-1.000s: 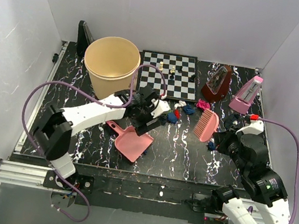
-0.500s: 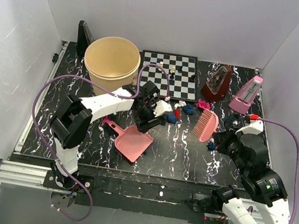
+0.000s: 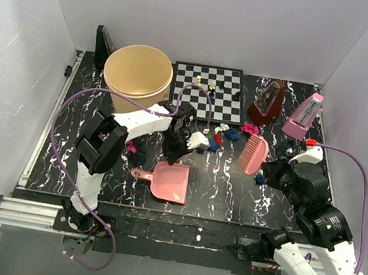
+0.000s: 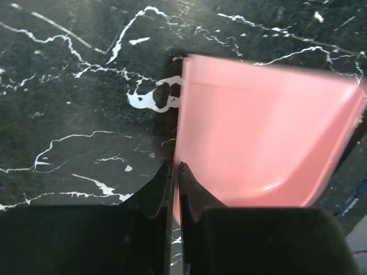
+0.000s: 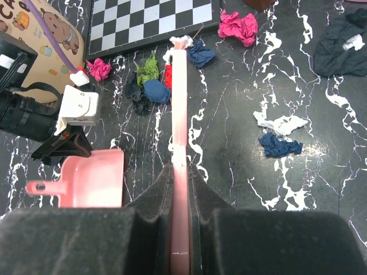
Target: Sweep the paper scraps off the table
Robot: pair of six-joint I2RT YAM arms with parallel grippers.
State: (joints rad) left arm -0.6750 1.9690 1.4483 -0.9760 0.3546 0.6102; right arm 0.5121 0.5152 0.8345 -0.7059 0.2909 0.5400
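My left gripper (image 4: 176, 166) is shut on the thin side wall of a pink dustpan (image 4: 258, 137). In the top view the dustpan (image 3: 171, 181) lies flat on the table (image 3: 225, 187), handle to the left, under my left gripper (image 3: 173, 157). My right gripper (image 5: 179, 169) is shut on a pink brush (image 5: 179, 114), seen edge-on. The brush (image 3: 254, 153) hangs right of centre. Paper scraps lie ahead of it: green (image 5: 149, 69), red (image 5: 167, 75), dark blue (image 5: 156, 90), black (image 5: 133, 89) and magenta (image 5: 239, 26). White (image 5: 281, 122) and blue (image 5: 278, 145) scraps lie to the right.
A beige bucket (image 3: 137, 80) stands at the back left, with a chessboard (image 3: 210, 89) and small pieces beside it. A brown metronome (image 3: 267, 103) and a pink one (image 3: 302, 116) stand at the back right. A black cloth (image 5: 344, 40) lies at the right.
My left gripper has shut on the dustpan's side wall. The dustpan has swung round, so its handle now points left. My right arm and the brush have stayed put.
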